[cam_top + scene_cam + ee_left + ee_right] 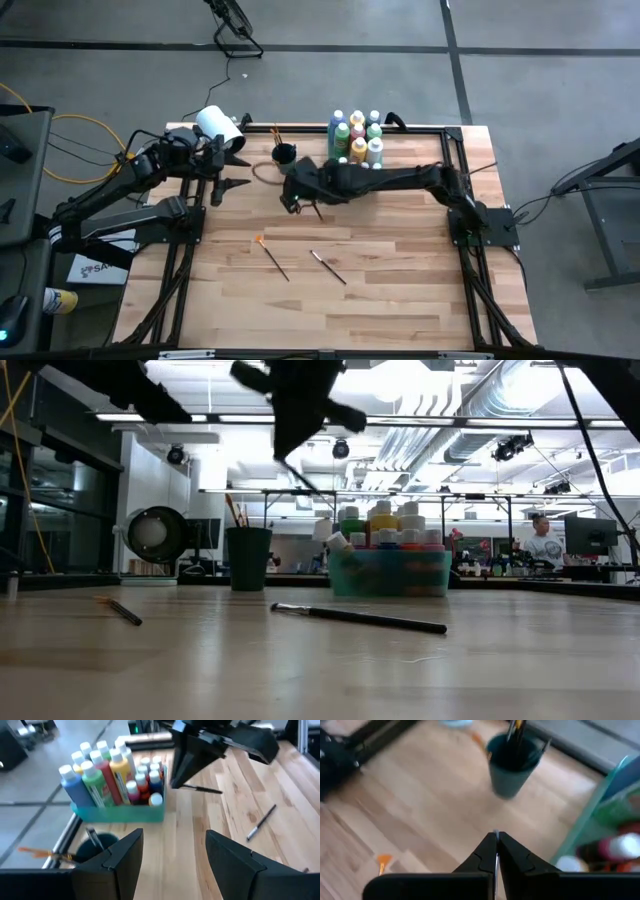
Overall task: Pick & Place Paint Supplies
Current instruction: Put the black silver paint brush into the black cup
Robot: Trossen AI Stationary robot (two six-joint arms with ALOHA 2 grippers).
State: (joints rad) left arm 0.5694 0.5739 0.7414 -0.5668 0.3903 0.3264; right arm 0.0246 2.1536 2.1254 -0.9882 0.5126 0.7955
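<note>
My right gripper [297,203] hangs over the middle of the table, shut on a thin dark paintbrush [202,789], near a dark cup [284,154] that holds other brushes. Two more paintbrushes lie flat on the wood: one with an orange tip [272,255] and a dark one [328,267]. Several paint bottles with white caps [357,135] stand in a translucent green tray [120,813] at the far edge. My left gripper [172,855] waits open at the far left, touching nothing. My right gripper pinches the paintbrush near one end [184,785] between its two shut fingertips [490,845]. The fingers slant down from above and lie across the brush. The brush is lifted clear of the table, its long free part sticking out sideways [303,478].
A large white roll [218,125] lies at the far left corner beside my left arm. Black frame rails [450,135] run along the table's far and right sides. Bare wood [400,280] stretches across the near half around the two loose brushes.
</note>
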